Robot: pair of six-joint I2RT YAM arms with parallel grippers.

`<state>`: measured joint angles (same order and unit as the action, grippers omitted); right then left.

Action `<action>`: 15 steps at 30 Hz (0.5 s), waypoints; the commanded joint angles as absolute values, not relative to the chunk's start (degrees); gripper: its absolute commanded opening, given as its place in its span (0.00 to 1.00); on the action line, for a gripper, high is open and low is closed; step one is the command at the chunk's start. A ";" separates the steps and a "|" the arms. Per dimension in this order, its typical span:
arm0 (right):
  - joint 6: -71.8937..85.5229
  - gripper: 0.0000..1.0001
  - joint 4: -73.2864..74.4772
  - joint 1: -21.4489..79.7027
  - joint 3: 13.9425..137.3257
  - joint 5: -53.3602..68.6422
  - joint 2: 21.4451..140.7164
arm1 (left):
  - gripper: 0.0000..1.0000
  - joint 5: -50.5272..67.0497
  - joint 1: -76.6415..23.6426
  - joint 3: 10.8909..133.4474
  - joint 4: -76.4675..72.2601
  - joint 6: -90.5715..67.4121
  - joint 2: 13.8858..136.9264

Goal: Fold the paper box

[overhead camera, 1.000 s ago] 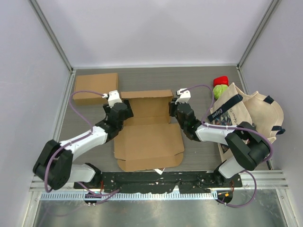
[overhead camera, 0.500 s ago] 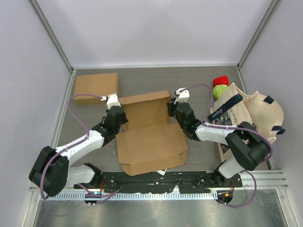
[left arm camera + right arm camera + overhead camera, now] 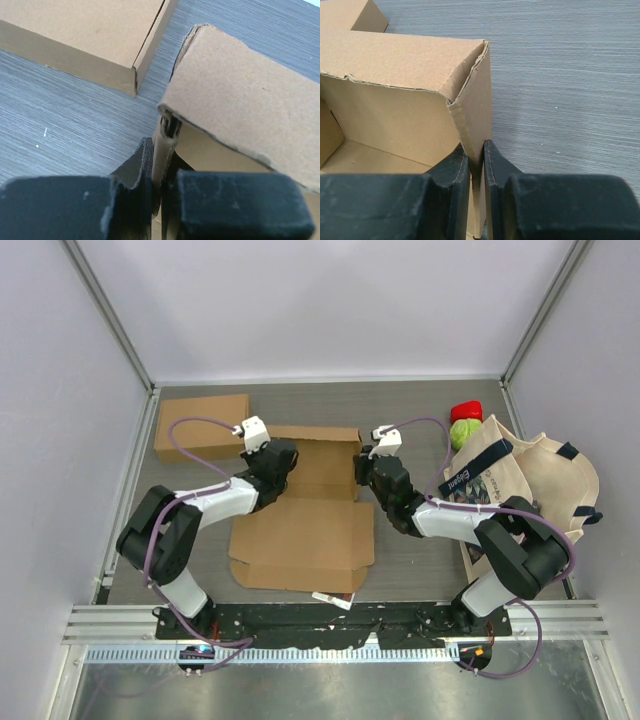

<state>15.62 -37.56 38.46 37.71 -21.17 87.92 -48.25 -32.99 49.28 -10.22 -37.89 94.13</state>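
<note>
Left wrist view: left jaws pressed shut on a thin upright wall of the paper box (image 3: pixel 240 105), card edge sandwiched between them. Right wrist view: right jaws likewise pinching the box's raised corner wall. Top external: box sits open mid-tabletop (image 3: pixel 420 410), walls up at 12 o'clock, flat panel spread toward 6. Left jaws hold its 11 o'clock corner, right jaws its 1 o'clock corner. Closed brown box (image 3: pixel 200 425) near, at 10; tote bag (image 3: pixel 530 480) at 3.
</note>
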 commanded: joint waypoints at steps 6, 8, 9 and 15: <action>18.37 0.12 -40.08 37.97 40.51 -21.53 87.36 | 0.22 -39.86 -31.46 45.55 0.27 -35.70 93.55; 18.37 0.12 -39.82 37.88 40.61 -21.53 87.63 | 0.39 -37.63 -31.38 43.25 -3.32 -35.25 89.67; 18.28 0.12 -39.64 37.79 40.78 -21.62 87.54 | 0.51 -35.01 -31.38 41.07 -4.38 -34.98 86.17; 18.46 0.12 -39.20 37.53 40.61 -21.36 87.45 | 0.58 -31.03 -30.94 37.10 -5.45 -34.72 79.11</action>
<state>15.86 -36.25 37.76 38.39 -21.56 88.14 -35.48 -31.53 38.33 -4.89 -35.53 83.81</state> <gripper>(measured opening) 0.170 0.591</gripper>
